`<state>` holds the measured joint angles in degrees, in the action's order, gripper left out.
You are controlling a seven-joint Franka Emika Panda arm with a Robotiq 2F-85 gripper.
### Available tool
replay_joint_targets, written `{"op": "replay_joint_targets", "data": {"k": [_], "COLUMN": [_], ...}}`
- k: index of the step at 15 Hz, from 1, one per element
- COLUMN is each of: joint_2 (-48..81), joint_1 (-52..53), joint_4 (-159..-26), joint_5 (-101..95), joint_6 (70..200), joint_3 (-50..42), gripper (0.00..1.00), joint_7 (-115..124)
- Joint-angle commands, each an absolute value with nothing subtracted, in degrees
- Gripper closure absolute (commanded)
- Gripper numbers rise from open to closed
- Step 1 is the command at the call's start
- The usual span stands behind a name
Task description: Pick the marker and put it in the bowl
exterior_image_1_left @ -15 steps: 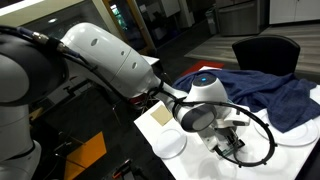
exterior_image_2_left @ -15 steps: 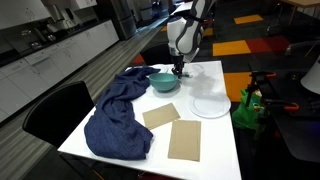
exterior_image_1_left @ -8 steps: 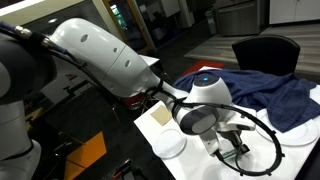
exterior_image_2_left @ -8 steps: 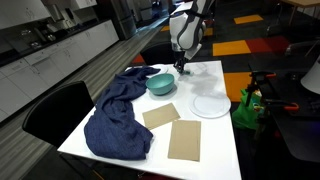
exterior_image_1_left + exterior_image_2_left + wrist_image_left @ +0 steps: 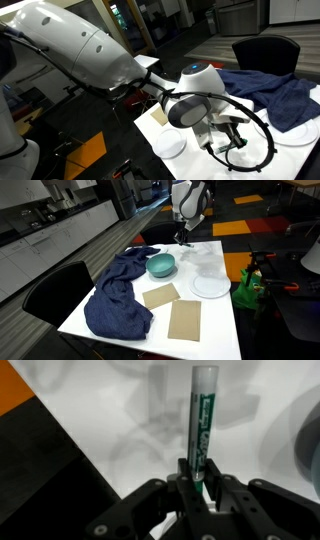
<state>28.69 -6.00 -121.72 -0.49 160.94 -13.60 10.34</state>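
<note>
In the wrist view my gripper (image 5: 200, 480) is shut on the marker (image 5: 203, 420), a slim green pen with a white end that sticks out past the fingers over the white table. In an exterior view the gripper (image 5: 183, 238) hangs above the far end of the table, a little beyond and to the right of the teal-blue bowl (image 5: 161, 264). The bowl looks empty. In the exterior view from the arm's side the gripper (image 5: 232, 140) is low over the table, and the arm hides the bowl.
A flat white plate (image 5: 210, 283) lies right of the bowl, and a small plate (image 5: 168, 145) sits near the arm. A blue cloth (image 5: 120, 295) drapes over the table's left side. Two brown sheets (image 5: 160, 295) lie in the middle. A black chair (image 5: 265, 52) stands beside the table.
The arm has risen with the marker in the gripper, lifting it off the table at the far end. The bowl has shifted slightly, but the plates have not moved.
</note>
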Motion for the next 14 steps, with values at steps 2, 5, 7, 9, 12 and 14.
{"op": "replay_joint_targets", "data": {"k": [2, 5, 7, 9, 12, 14], "joint_2": [23.0, 22.1, 22.3, 22.9, 24.6, 26.4], "joint_1": [-2.9, -1.3, 0.1, 1.7, 4.2, 5.8], "joint_4": [-125.2, -124.2, -122.5, -120.5, -116.8, -114.1], "joint_5": [1.1, 3.3, 4.2, 4.5, 4.6, 4.2], "joint_6": [160.3, 160.2, 159.6, 159.0, 158.3, 157.5], "joint_3": [-13.1, -11.5, -10.9, -10.7, -10.7, -11.1], "gripper": [0.95, 0.95, 0.95, 0.95, 0.95, 0.95], "joint_7": [15.8, 19.4, 21.9, 24.6, 28.9, 31.7]}}
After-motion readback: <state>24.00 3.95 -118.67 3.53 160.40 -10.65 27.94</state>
